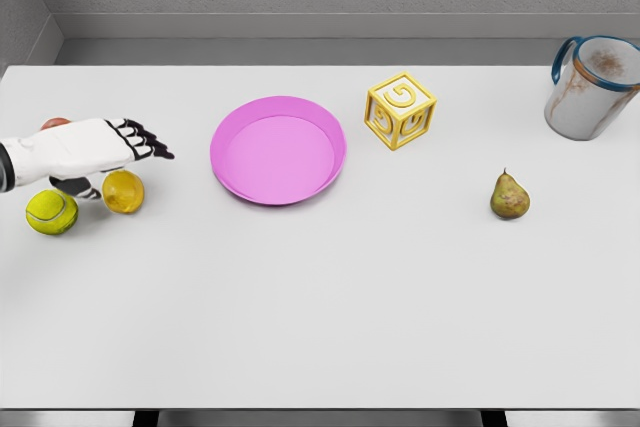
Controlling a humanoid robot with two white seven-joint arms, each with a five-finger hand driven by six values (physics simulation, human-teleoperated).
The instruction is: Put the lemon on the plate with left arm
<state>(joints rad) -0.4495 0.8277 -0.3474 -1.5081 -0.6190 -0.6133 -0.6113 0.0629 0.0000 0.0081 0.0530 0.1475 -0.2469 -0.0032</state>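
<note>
Head view: your left hand (95, 147) has its dark fingers (145, 140) stretched out flat toward the plate (278, 150), holding nothing, with the lemon (123, 191) just below and slightly behind the fingertips, on the table (320, 307) beside a tennis ball (51, 212). Lemon looks near-round, no clear long axis. Right arm isn't showing, so you'd drop down and back to cage it.

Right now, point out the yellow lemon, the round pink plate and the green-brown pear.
yellow lemon (123, 192), head view, middle of its skin
round pink plate (224, 175), head view, left rim
green-brown pear (510, 198), head view, its rounded belly
</note>
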